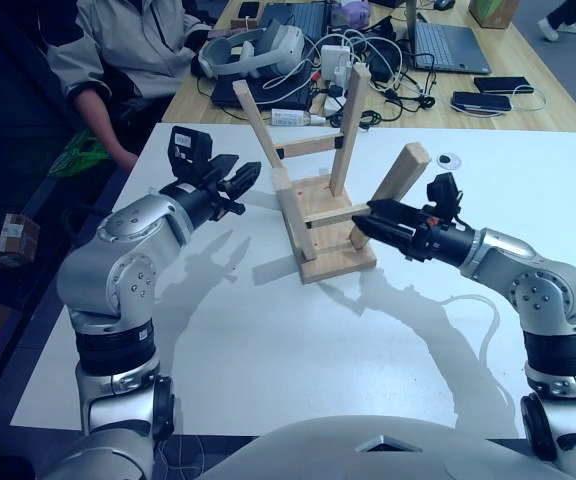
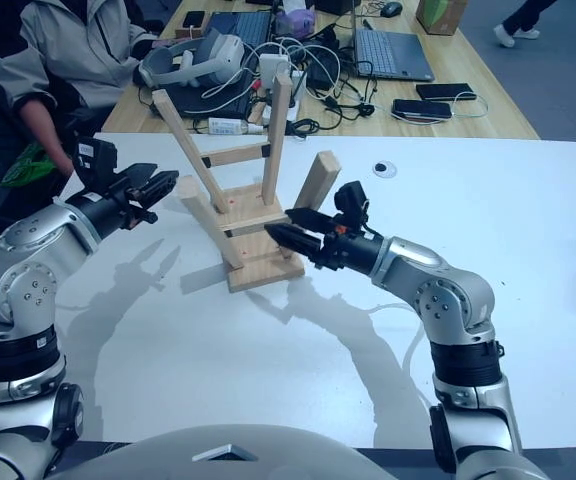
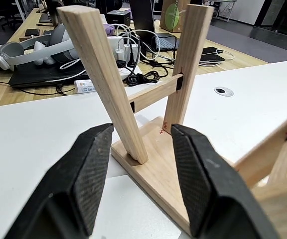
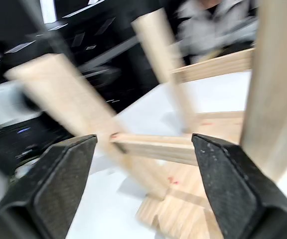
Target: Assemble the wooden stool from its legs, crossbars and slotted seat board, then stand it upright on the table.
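The wooden stool lies upside down on the white table, with its slotted seat board point(image 1: 336, 260) flat on the table. Several legs point(image 1: 349, 128) point up, joined by crossbars point(image 1: 308, 147). My left gripper point(image 1: 244, 180) is open just left of the stool. In the left wrist view, its black pads point(image 3: 91, 169) frame the near slanted leg point(image 3: 106, 79) without touching it. My right gripper point(image 1: 362, 221) is open on the stool's right side. Its tips are at the lower crossbar point(image 4: 156, 148), beside the right leg point(image 1: 400, 183).
Behind the table stands a wooden desk with laptops point(image 1: 448, 45), a headset point(image 1: 253, 50), cables and phones point(image 1: 480, 102). A person sits at the back left. A small round cap point(image 1: 450, 159) lies on the table at the back right. The table's near half point(image 1: 288, 370) is bare.
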{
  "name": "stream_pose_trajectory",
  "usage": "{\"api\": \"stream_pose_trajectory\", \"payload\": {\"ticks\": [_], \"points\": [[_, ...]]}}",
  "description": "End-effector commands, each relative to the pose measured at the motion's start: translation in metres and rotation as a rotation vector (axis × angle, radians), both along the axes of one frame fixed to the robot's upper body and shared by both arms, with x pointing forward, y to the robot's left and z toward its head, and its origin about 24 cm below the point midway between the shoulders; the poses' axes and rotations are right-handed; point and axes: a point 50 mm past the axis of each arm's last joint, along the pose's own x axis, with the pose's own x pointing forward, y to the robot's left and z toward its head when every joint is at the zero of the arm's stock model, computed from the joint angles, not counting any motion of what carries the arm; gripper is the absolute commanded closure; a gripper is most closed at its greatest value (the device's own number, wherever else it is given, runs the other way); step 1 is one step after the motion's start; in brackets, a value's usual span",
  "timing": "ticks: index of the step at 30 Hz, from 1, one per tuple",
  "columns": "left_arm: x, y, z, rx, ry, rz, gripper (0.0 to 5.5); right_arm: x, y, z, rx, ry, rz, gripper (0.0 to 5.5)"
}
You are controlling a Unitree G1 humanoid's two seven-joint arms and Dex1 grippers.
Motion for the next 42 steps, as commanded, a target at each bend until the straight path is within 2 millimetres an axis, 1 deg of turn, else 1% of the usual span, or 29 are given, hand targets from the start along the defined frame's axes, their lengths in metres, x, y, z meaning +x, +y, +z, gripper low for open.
{"api": "stream_pose_trajectory", "payload": {"ticks": [1, 3, 5, 6, 10, 13, 15, 18, 20, 23, 26, 29, 32, 38, 42], "points": [[-0.001, -0.002, -0.007, 0.014, 0.018, 0.001, 3.39, 0.036, -0.04, 0.014, -0.057, -0.115, -0.33, 1.93], [-0.001, -0.004, -0.009, 0.017, 0.021, -0.002, 3.39, 0.039, -0.053, 0.015, -0.099, -0.145, -0.388, 1.93], [-0.002, -0.005, -0.01, 0.018, 0.022, -0.003, 3.39, 0.036, -0.061, 0.01, -0.148, -0.148, -0.388, 1.93], [-0.002, -0.005, -0.01, 0.019, 0.023, -0.003, 3.39, 0.033, -0.064, 0.008, -0.164, -0.146, -0.369, 1.93], [-0.004, -0.006, -0.015, 0.025, 0.041, -0.014, 3.39, 0.013, -0.064, -0.009, -0.254, -0.111, -0.169, 1.93], [-0.006, -0.008, -0.024, 0.03, 0.072, -0.024, 3.39, 0.004, -0.056, -0.024, -0.31, -0.09, -0.047, 1.93], [-0.009, -0.007, -0.036, 0.056, 0.109, -0.025, 3.39, 0.004, -0.045, -0.03, -0.308, -0.089, -0.009, 1.93], [-0.013, -0.01, -0.045, 0.068, 0.134, -0.041, 3.39, 0.015, -0.031, -0.038, -0.307, -0.101, -0.021, 1.93], [-0.013, -0.013, -0.047, 0.07, 0.137, -0.047, 3.39, 0.024, -0.023, -0.042, -0.306, -0.107, -0.029, 1.93], [-0.013, -0.019, -0.047, 0.074, 0.139, -0.07, 3.39, 0.032, -0.008, -0.046, -0.287, -0.119, -0.011, 1.93], [-0.012, -0.02, -0.047, 0.081, 0.138, -0.08, 3.39, 0.035, 0.001, -0.048, -0.274, -0.123, 0.005, 1.93], [-0.012, -0.017, -0.046, 0.087, 0.132, -0.072, 3.39, 0.036, 0.008, -0.049, -0.246, -0.114, 0.034, 2.4], [-0.01, -0.017, -0.045, 0.093, 0.129, -0.079, 3.39, 0.033, 0.008, -0.05, -0.21, -0.084, 0.029, 2.92], [-0.011, -0.018, -0.046, 0.109, 0.126, -0.08, 3.39, 0.032, 0.011, -0.044, -0.106, 0.006, 0.003, 3.83], [-0.01, -0.018, -0.045, 0.119, 0.12, -0.08, 3.39, 0.031, 0.014, -0.039, -0.024, 0.091, -0.03, 3.95]]}}
